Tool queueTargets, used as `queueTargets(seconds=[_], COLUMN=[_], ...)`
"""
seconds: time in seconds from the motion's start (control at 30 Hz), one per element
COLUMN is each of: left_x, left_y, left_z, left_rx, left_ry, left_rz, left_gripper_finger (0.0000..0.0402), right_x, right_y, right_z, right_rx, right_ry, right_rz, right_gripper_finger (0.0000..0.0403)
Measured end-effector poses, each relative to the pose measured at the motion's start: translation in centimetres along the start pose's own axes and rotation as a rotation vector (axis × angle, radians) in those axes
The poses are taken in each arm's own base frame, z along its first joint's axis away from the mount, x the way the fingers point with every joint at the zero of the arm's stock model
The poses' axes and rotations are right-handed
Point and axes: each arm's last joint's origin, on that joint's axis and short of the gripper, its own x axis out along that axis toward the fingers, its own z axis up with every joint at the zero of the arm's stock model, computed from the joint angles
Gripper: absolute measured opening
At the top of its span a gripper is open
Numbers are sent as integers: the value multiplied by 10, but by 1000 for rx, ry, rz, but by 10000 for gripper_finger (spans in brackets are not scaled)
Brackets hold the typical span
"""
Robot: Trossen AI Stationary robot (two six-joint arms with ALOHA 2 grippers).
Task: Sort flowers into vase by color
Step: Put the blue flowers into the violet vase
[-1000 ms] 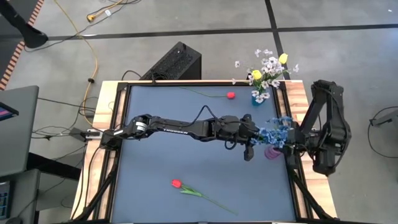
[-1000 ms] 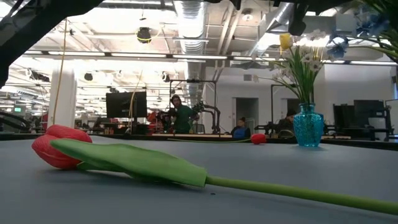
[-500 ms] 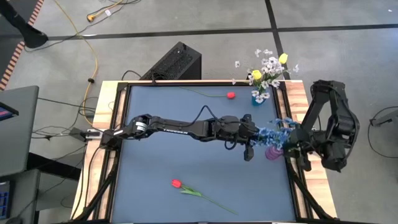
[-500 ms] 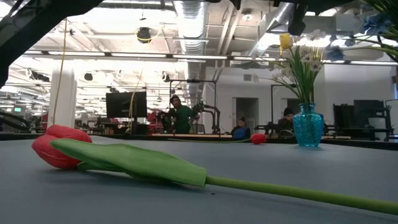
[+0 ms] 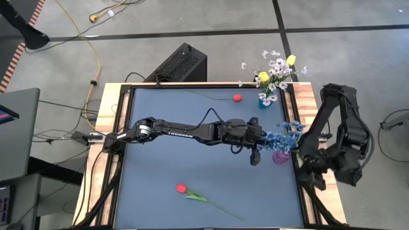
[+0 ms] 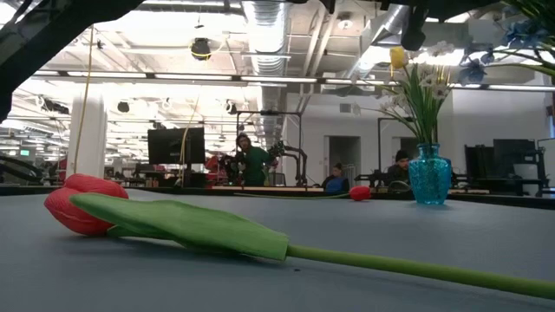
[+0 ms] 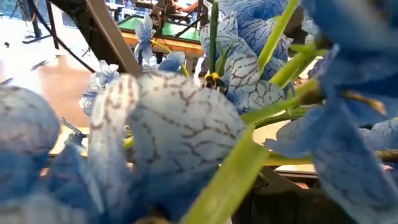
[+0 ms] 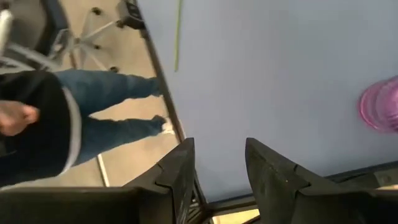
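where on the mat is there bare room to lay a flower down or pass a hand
The blue mat is bare along its left side and through the middle, between the far red tulip and the near red tulip, below the left arm. It is crowded at the right edge, where the left hand holds blue flowers over the pink vase, and at the far right corner, by the blue vase.

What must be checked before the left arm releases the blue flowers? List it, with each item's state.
1. Left gripper shut on the blue flowers: ok.
2. Blossoms above the pink vase in the high view: ok.
3. Stems inside the pink vase's mouth: cannot tell, the blossoms hide it.
4. Right gripper open, empty and off at the table's right edge, away from the vase: ok.
5. Blue vase with yellow and white flowers upright: ok.
6. Red flowers sorted: not ok, one lies at the far edge and one near the front.
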Motion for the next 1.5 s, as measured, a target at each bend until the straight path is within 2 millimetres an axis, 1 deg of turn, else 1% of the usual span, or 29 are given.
queueTargets(seconds=[0.13, 0.3, 0.4, 0.5, 0.7, 0.83, 1.03, 1.23, 1.33, 1.5], left_x=[0, 0, 0, 0, 0, 0, 0, 0, 0, -1], left_y=[0, 0, 0, 0, 0, 0, 0, 2, 3, 4], left_z=[0, -1, -2, -3, -5, -6, -7, -7, -7, -9], left_rx=[0, 3, 3, 3, 1, 0, -10, -11, -14, -23], left_ry=[4, 14, 19, 31, 51, 65, 80, 78, 78, 104], left_rz=[0, -6, -15, -21, -25, -26, -45, -34, -33, -27], left_gripper_finger=[0, 0, 0, 0, 0, 0, 0, 0, 0, 0], right_x=[20, 42, 50, 59, 76, 78, 73, 71, 74, 82], right_y=[7, 4, -3, -14, -32, -42, -48, -50, -53, -62], right_z=[-9, -20, -26, -31, -31, -27, -26, -22, -19, -17], right_rx=[43, 77, 97, 134, 111, 138, 170, 133, 109, 109], right_ry=[9, 18, -23, -83, -152, -151, -77, -135, -172, -184], right_rz=[-92, -263, -360, -406, -491, -583, -665, -685, -691, -745], right_gripper_finger=[168, 168, 170, 180, 225, 243, 243, 240, 240, 240])
